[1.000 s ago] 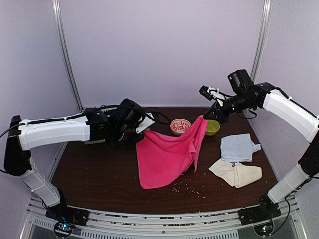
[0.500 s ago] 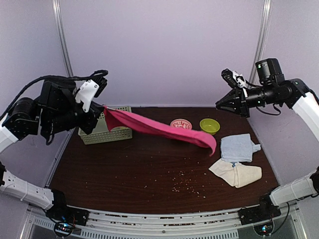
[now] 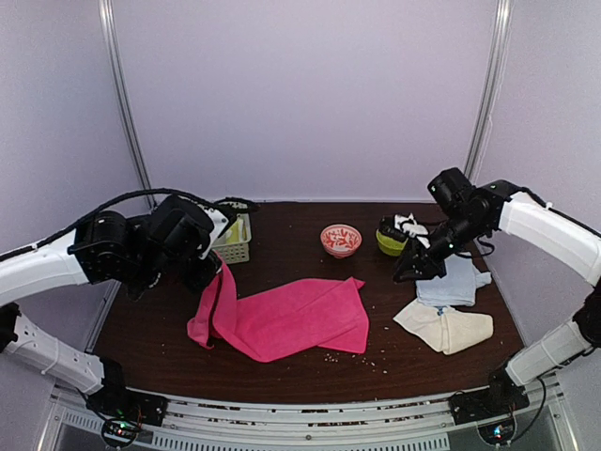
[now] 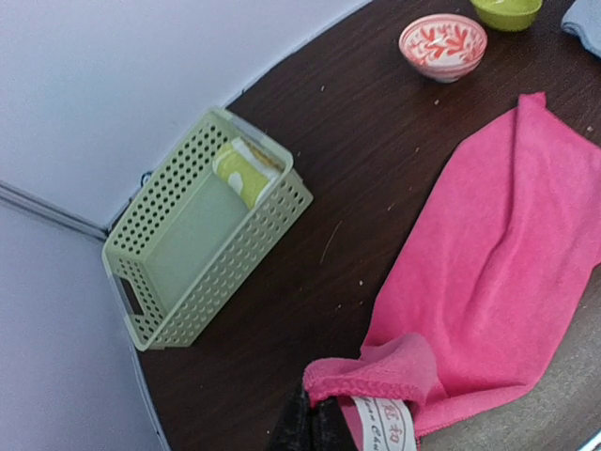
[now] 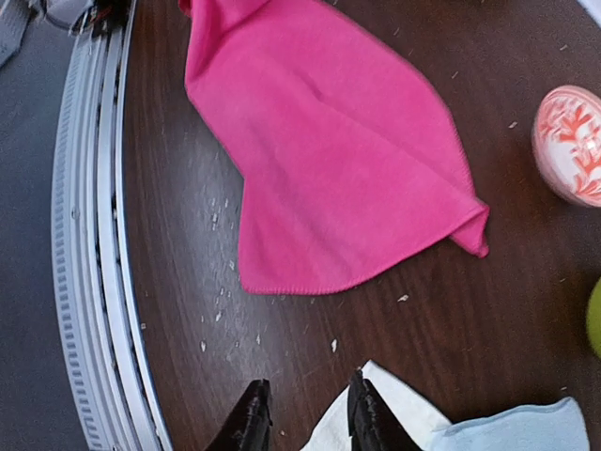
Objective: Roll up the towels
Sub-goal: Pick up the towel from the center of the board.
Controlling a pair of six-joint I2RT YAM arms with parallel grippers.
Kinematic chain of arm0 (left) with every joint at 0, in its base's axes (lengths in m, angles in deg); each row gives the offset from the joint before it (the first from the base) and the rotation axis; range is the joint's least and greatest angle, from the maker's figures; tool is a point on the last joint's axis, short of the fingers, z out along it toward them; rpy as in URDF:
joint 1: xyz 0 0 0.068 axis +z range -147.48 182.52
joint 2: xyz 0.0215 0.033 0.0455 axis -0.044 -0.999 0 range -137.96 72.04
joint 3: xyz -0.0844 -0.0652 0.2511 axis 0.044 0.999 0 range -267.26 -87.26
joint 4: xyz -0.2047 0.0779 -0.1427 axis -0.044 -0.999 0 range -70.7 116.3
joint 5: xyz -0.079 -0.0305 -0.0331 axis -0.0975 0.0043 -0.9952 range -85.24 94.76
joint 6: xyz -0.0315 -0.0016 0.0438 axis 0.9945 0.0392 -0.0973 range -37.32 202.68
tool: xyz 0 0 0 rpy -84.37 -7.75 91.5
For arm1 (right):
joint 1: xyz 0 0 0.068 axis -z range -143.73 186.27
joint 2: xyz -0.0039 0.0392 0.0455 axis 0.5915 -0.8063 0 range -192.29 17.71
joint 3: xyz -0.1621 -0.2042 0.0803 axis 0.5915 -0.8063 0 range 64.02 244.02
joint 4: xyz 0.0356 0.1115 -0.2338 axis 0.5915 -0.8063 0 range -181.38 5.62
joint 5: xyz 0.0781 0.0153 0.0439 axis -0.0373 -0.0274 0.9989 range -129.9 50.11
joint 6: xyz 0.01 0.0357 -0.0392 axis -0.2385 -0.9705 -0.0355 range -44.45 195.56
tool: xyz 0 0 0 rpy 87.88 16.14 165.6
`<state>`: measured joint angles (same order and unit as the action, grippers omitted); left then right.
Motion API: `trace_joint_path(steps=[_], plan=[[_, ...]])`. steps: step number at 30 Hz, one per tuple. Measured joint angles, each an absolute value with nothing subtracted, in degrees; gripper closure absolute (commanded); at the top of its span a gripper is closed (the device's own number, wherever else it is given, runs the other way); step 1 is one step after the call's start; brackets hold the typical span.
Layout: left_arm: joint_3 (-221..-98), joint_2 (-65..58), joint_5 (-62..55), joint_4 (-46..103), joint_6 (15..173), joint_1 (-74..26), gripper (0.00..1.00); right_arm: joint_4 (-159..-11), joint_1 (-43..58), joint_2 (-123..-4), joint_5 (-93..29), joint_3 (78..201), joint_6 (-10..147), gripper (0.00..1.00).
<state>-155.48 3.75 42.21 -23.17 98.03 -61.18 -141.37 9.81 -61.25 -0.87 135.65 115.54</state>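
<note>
While left claw grips pink towel | towels 4 | bowls 2 | basket 1

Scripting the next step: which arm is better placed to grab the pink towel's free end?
Likely right: the right gripper is open, empty, nearer that end; left gripper shut on the pink towel, opposite end.

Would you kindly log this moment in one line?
left claw: shut on pink towel | right claw: open | pink towel: on table
</note>
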Motion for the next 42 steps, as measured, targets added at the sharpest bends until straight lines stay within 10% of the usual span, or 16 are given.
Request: trace_joint_path(steps=[14, 31, 42], plan=[[-146.96, 1.63, 37.51, -21.51, 103.87, -49.58, 1.00, -132.15, -12.20, -67.37, -13.39, 120.61, 123.67, 0.73], [-145.34, -1.50, 34.62, -21.27, 105.16, -48.46, 1.00, -122.40, -16.16, -80.29, -19.80, 120.64, 121.62, 0.70], [-144.99, -1.50, 34.45, -20.94, 105.16, -48.00, 1.00, -119.93, -16.46, -81.97, -25.26, 122.19, 117.64, 0.96]])
